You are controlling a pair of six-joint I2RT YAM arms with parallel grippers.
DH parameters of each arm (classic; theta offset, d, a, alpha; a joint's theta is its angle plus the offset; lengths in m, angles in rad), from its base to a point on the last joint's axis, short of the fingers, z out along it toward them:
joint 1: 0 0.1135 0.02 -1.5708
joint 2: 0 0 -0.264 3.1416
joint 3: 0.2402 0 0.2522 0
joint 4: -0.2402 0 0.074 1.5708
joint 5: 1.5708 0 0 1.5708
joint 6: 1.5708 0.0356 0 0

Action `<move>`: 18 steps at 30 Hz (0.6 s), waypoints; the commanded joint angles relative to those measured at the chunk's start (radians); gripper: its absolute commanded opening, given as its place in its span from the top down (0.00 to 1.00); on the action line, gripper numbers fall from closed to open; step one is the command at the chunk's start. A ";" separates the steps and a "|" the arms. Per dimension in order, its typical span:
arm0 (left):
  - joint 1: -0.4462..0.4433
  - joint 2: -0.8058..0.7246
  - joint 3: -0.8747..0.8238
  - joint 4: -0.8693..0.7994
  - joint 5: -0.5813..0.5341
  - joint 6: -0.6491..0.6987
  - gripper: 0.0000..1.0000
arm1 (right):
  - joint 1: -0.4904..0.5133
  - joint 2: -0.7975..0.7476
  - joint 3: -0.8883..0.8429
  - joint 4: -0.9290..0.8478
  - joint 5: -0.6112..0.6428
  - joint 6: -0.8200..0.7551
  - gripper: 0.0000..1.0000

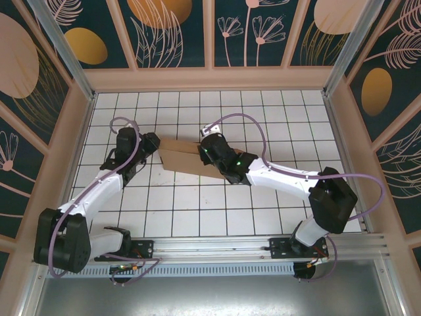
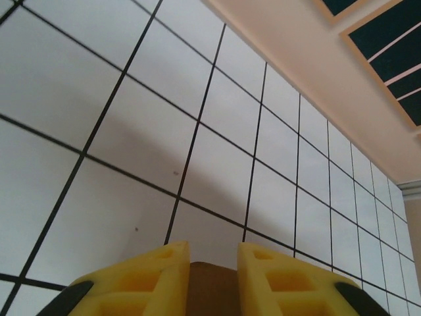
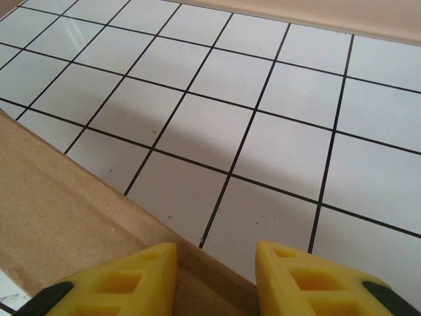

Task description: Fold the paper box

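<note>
The paper box (image 1: 181, 159) is a plain brown cardboard piece lying on the white gridded table, a little behind its middle. My left gripper (image 1: 152, 143) is at the box's left end. In the left wrist view its yellow fingers (image 2: 164, 270) stand apart, and a strip of the box (image 2: 212, 289) shows in the gap of the gripper (image 2: 212, 247). My right gripper (image 1: 205, 150) is over the box's right part. In the right wrist view this gripper (image 3: 216, 247) is part shut, with the cardboard's edge between its two fingers.
The table (image 1: 197, 210) is fenced by pale wooden walls (image 1: 210, 79) at the back and on both sides. An aluminium rail (image 1: 217, 247) carrying the arm bases runs along the near edge. Bare tiles lie in front of and behind the box.
</note>
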 commanded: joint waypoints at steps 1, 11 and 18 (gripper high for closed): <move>0.001 0.015 -0.053 0.075 0.043 -0.070 0.74 | 0.018 0.040 -0.022 -0.064 -0.015 0.002 0.64; 0.001 -0.011 -0.128 0.148 0.122 -0.147 0.74 | 0.019 0.040 -0.004 -0.064 -0.036 -0.002 0.62; 0.002 -0.060 -0.066 0.040 0.061 -0.070 0.72 | 0.004 0.012 0.014 -0.075 -0.045 -0.040 0.58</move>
